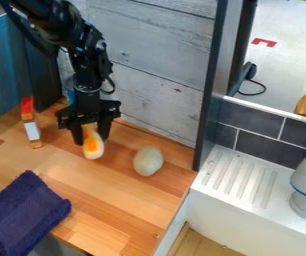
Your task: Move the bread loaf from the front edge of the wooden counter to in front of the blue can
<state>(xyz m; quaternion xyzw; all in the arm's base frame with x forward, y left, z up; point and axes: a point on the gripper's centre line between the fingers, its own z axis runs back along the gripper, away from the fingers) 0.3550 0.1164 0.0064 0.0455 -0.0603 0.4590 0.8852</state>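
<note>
Holds a halved toy egg [93, 149] in the black gripper [91, 139], low over the wooden counter [115, 200], with fingers apart by roughly the width of the piece and seemingly closed on its sides, though hard to tell how firmly. Shows white rim and orange yolk toward the camera, rounded end poking out below the fingertips. Probably light and fairly stiff, likely smooth plastic or rubber, so apt to slip or roll under a poor pinch; unlikely to break. Best taken across the narrow middle, one finger on each long side, clear of the tapering end. Just beside the fingers, a pale whole egg shape [147, 161]; off their opposite side, a slim red, white and orange block [31, 129]; farther out toward the camera, a crumpled dark blue cloth [23, 212]. No readable writing on either egg piece; on the block, only a pale, label-like patch.
</note>
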